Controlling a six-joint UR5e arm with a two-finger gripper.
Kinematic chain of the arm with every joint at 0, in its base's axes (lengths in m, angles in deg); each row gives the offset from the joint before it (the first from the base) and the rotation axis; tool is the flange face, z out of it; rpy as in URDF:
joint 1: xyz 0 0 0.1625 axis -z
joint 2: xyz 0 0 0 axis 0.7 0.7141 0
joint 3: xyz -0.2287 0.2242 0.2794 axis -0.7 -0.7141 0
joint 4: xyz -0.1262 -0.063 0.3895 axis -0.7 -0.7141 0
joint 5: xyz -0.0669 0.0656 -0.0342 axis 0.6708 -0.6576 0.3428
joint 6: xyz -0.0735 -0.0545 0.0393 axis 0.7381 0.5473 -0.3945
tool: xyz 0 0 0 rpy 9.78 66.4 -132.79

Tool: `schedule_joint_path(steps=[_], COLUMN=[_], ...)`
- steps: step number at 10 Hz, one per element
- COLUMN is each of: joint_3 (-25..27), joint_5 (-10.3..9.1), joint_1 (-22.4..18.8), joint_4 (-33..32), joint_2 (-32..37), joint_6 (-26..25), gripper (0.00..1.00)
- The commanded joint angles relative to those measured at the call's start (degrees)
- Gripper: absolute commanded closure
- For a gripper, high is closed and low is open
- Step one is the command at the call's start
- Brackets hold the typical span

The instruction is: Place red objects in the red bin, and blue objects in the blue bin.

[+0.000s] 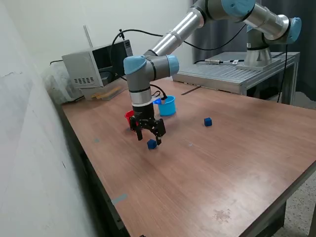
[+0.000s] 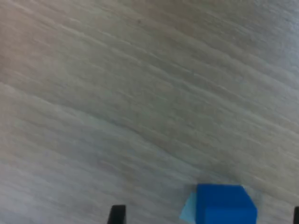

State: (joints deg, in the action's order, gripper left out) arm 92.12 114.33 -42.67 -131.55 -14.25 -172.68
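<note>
My gripper [image 1: 149, 137] is open and empty, just above the wooden table [image 1: 207, 168]. A dark-blue cube [image 1: 151, 143] sits on the table right below it. In the wrist view this cube [image 2: 225, 204] lies between the two fingertips [image 2: 117, 213], nearer the right one. A second dark-blue cube [image 1: 208, 122] lies apart, toward the exterior view's right. The red cup [image 1: 129, 116] stands just behind the gripper and is partly hidden by it. The light-blue cup [image 1: 168, 105] stands behind it, to the exterior view's right. No red cubes show.
A grey box-shaped machine [image 1: 91, 66] with cables stands at the table's back corner. A grey metal platform [image 1: 232, 74] holds the arm's base at the back right. A wall [image 1: 29, 148] runs along the exterior view's left.
</note>
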Motion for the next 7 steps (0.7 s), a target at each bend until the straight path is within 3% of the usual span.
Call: schedule_joint_path(steps=[1, 5, 7], joint_3=[0.23, 0.85, 4.42], joint_5=[0.07, 1.03, 1.47], joint_1=[-0.09, -0.35, -1.06], joint_4=[-0.16, -0.16, -0.07], joint_2=[-0.04, 0.13, 6.07], joint_6=[0.07, 0.24, 0.16], gripper=[1.00, 1.00, 1.00])
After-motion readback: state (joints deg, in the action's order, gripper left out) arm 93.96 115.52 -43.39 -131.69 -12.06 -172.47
